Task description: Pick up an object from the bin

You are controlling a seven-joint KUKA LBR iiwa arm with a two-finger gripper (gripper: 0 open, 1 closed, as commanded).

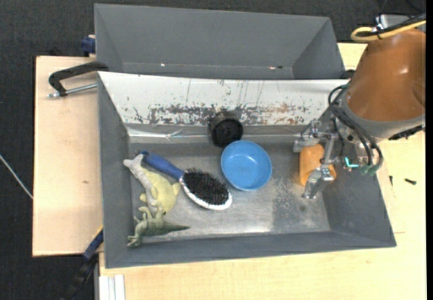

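My gripper [319,168] hangs low at the right end of the grey metal bin [352,224]. A small rounded orange block [306,160] lies right against its left side, and I cannot tell whether the gripper is clenched on that block or released. Near to the left sits a round blue plastic bowl [247,165], and right next to that lies a black-bristled hairbrush with a blue handle [203,188].
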